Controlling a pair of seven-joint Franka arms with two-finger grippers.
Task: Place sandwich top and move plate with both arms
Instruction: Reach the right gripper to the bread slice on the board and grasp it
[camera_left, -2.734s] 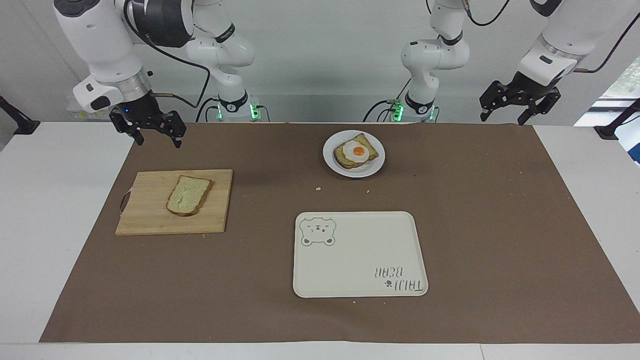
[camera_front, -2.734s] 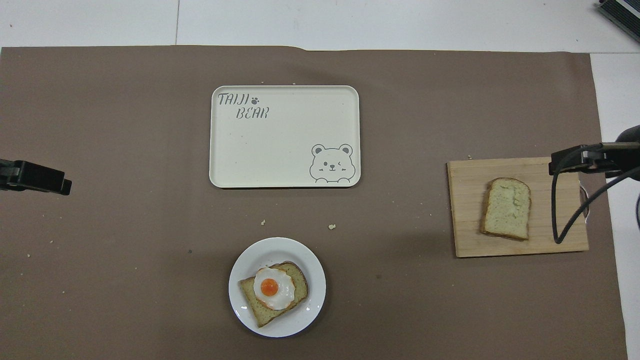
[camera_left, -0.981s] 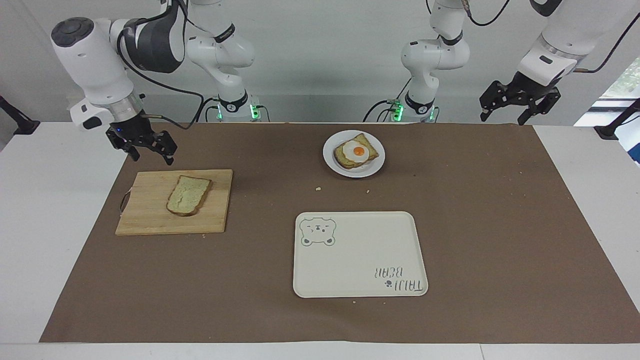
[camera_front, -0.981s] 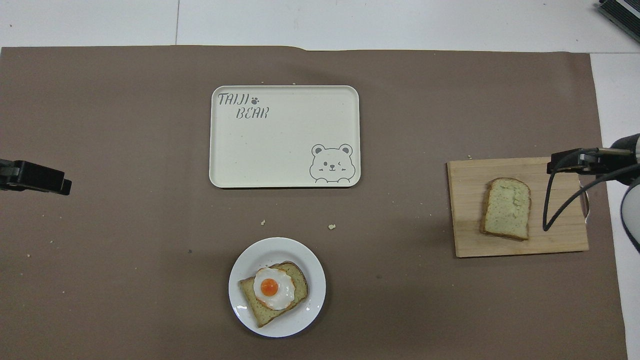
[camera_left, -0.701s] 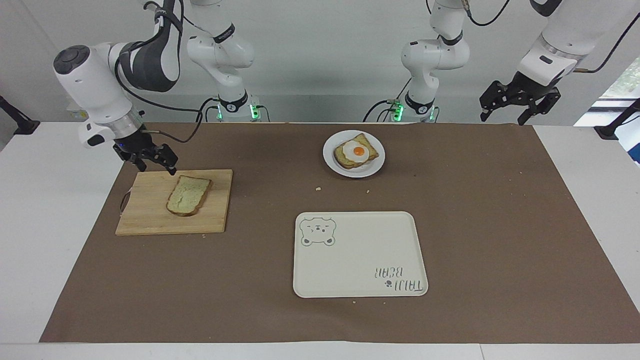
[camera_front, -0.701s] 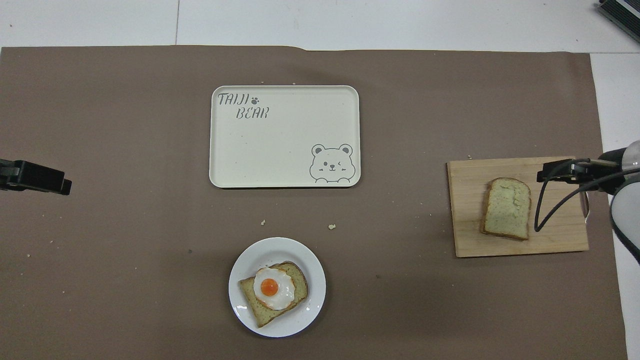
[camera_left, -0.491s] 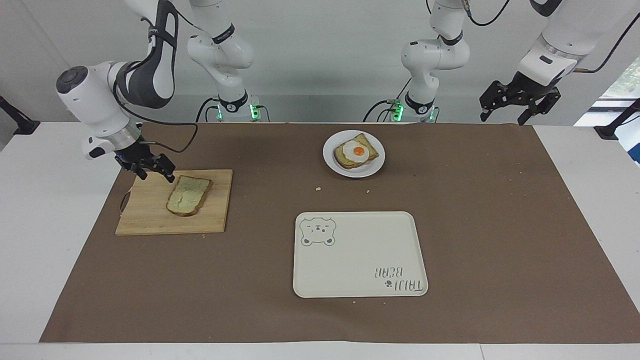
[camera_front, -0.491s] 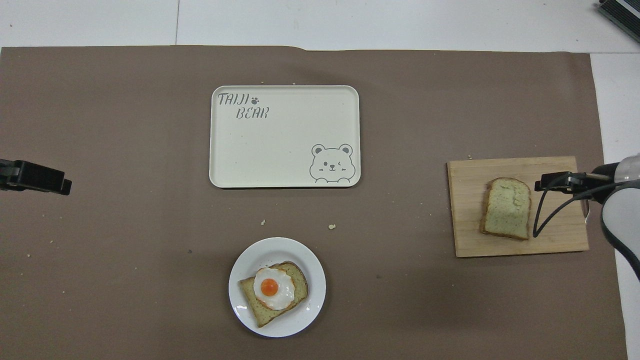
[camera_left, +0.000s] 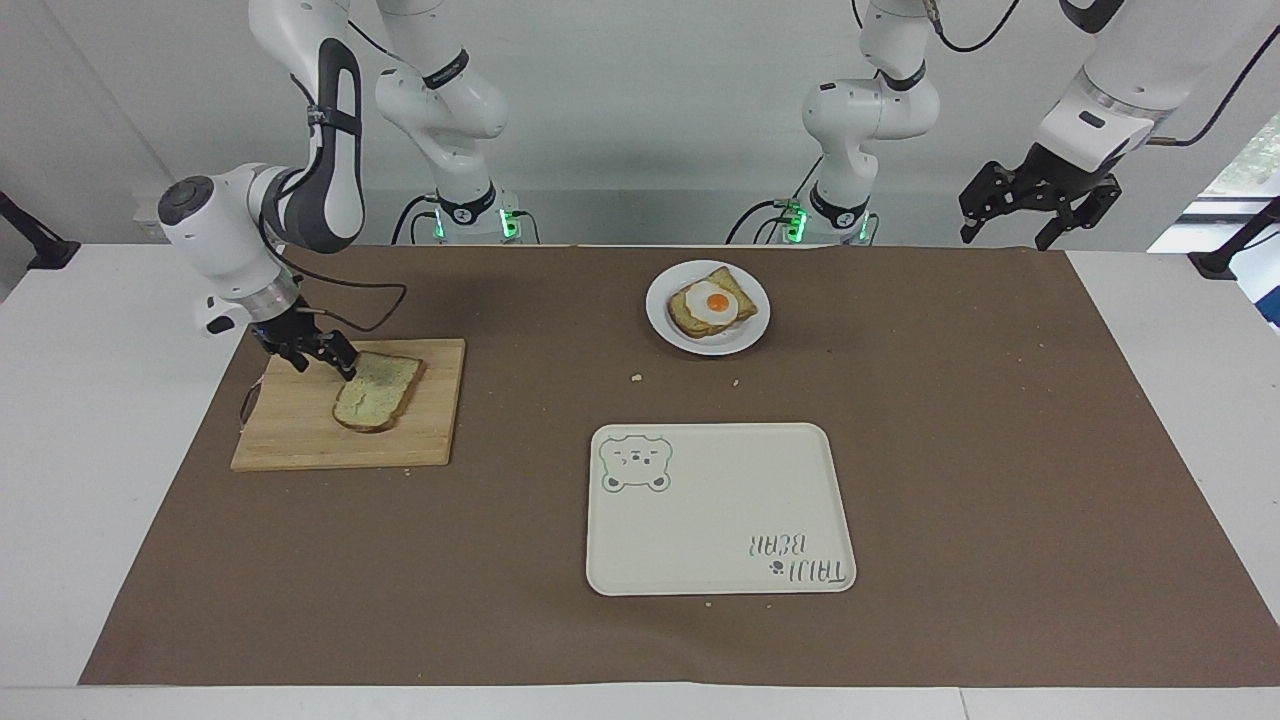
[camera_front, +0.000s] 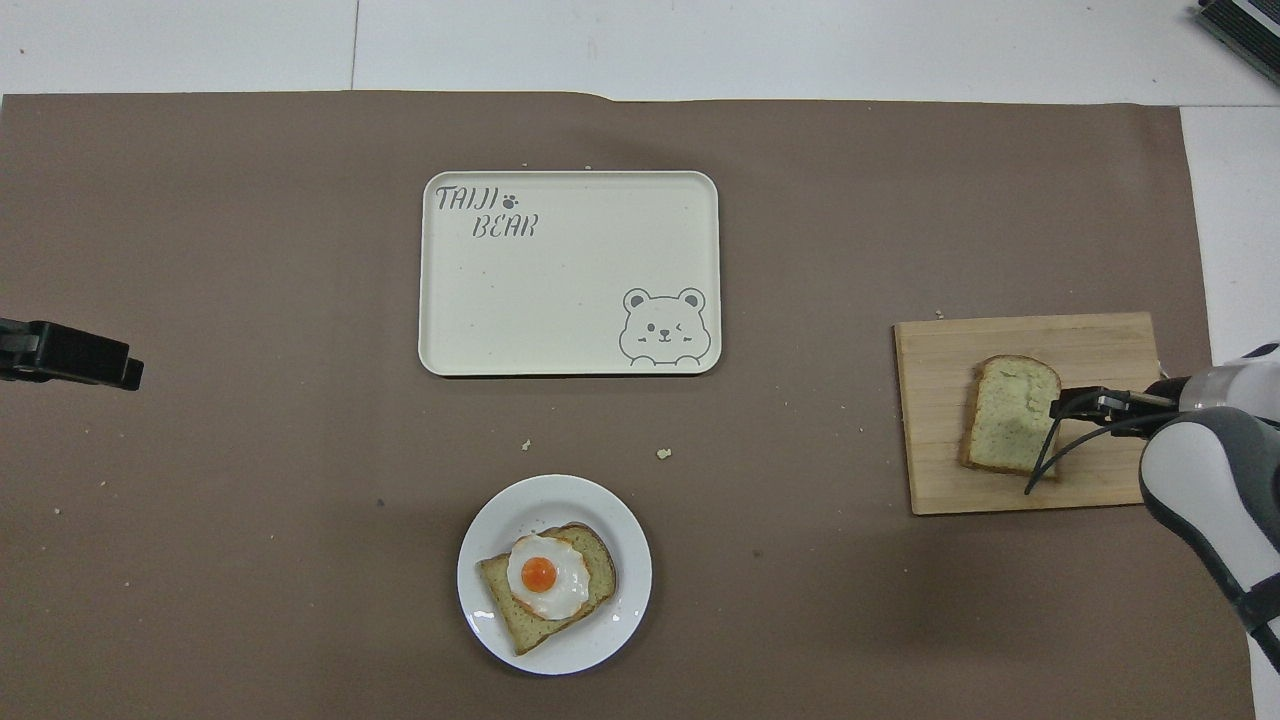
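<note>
The sandwich top (camera_left: 378, 393), a pale bread slice, lies flat on a wooden cutting board (camera_left: 300, 440) toward the right arm's end of the table; it also shows in the overhead view (camera_front: 1005, 420). My right gripper (camera_left: 325, 365) is open and low over the board, one fingertip at the slice's edge; it also shows in the overhead view (camera_front: 1062, 405). The white plate (camera_left: 660, 320) holds toast with a fried egg (camera_left: 712, 300), near the robots, mid-table. My left gripper (camera_left: 1035, 205) waits open, raised over the left arm's end of the table.
A cream rectangular tray with a bear drawing (camera_left: 720, 520) lies farther from the robots than the plate. A brown mat (camera_left: 1000, 450) covers the table. Small crumbs (camera_left: 636, 378) lie between plate and tray.
My right gripper has come down and moved along the board to the edge of the bread slice. The slice, the plate and my left arm have not moved.
</note>
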